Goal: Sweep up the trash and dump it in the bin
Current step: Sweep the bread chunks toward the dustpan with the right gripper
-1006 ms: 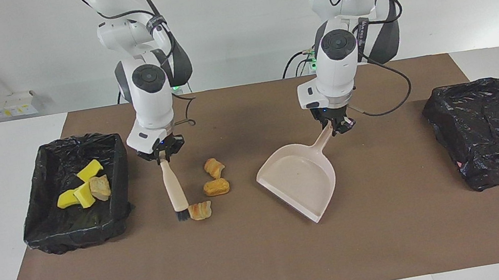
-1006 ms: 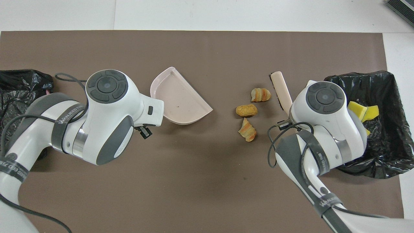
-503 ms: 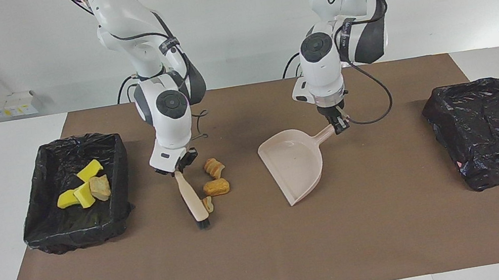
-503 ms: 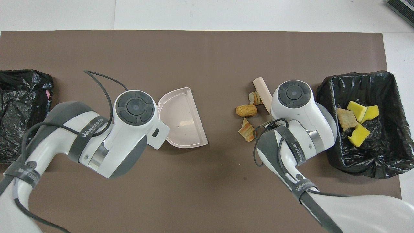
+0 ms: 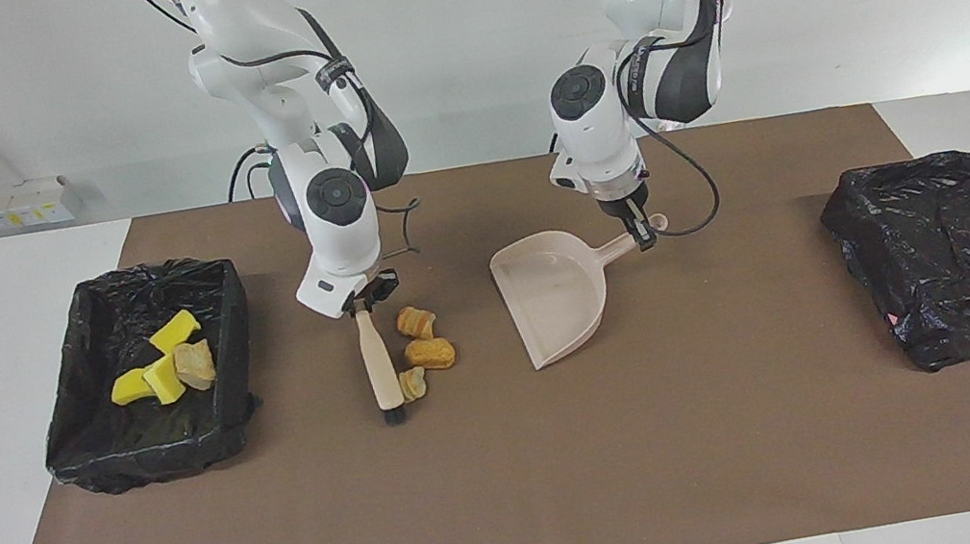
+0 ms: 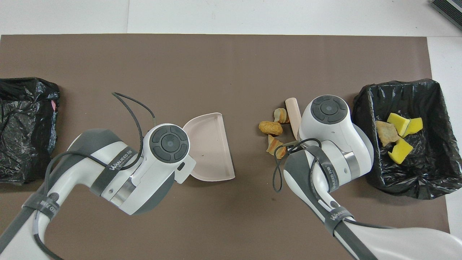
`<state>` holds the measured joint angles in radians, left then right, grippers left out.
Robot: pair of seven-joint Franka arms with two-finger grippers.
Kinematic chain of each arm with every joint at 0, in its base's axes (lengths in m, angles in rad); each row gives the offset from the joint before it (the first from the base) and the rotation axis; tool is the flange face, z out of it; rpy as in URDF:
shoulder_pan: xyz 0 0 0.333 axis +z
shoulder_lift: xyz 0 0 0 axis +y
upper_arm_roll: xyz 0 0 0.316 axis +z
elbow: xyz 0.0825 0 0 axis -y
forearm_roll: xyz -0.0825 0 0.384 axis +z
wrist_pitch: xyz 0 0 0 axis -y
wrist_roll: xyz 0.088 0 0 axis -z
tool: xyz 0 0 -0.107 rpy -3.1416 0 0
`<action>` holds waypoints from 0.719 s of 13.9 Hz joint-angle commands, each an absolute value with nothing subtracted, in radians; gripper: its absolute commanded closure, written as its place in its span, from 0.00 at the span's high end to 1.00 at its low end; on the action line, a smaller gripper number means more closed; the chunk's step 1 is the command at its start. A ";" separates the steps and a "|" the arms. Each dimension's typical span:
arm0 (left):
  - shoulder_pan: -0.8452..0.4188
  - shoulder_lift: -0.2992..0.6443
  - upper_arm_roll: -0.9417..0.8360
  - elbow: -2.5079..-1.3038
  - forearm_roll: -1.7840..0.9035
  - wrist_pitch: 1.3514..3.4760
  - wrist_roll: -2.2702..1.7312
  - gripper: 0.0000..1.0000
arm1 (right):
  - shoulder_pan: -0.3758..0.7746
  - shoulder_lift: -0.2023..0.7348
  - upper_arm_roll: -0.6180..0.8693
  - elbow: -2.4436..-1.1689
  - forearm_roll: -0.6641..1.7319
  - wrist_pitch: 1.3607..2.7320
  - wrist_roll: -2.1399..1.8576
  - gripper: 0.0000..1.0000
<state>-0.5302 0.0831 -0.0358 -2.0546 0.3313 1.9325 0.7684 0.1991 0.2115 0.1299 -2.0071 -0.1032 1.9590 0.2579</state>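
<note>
Three tan bread-like lumps of trash (image 5: 430, 354) (image 6: 270, 127) lie bunched on the brown mat. Beside them, toward the right arm's end, the beige brush (image 5: 380, 362) (image 6: 293, 115) touches the mat with its bristles against one lump. My right gripper (image 5: 358, 299) is shut on the brush's handle. The beige dustpan (image 5: 553, 300) (image 6: 211, 148) rests on the mat, its mouth facing the lumps a short gap away. My left gripper (image 5: 640, 233) is shut on its handle. The black-lined bin (image 5: 232, 331) (image 6: 361, 108) holds yellow sponge pieces (image 5: 163, 376) (image 6: 400, 122) and one bread lump (image 5: 194, 365).
A second black-bagged box (image 5: 959, 255) (image 6: 25, 126) sits at the left arm's end of the table. The brown mat (image 5: 521, 500) covers most of the white table. In the overhead view both wrists hide their grippers.
The brush swung toward the dustpan and pushed the farthest lump in against the other two. The dustpan turned and shifted toward the lumps and nearer to the robots.
</note>
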 commanded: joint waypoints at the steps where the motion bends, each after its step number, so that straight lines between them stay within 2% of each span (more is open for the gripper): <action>1: -0.541 0.041 -0.026 -2.109 0.350 1.960 0.749 0.00 | 0.193 0.154 0.137 -2.037 -0.040 1.876 0.292 0.00; 4: -0.541 0.043 -0.026 -2.109 0.350 1.970 0.741 0.00 | 0.178 0.101 0.135 -2.055 -0.032 1.793 0.304 0.00; 5: -0.540 0.044 -0.026 -2.109 0.350 1.979 0.735 0.00 | 0.176 0.077 0.135 -2.103 -0.026 1.813 0.308 0.00; 7: -0.540 0.046 -0.026 -2.109 0.348 1.993 0.735 0.00 | 0.179 0.025 0.135 -2.219 -0.025 1.946 0.333 0.00; 10: -0.537 0.048 -0.026 -2.109 0.348 2.002 0.726 0.00 | 0.178 0.028 0.135 -2.250 -0.025 2.026 0.327 0.00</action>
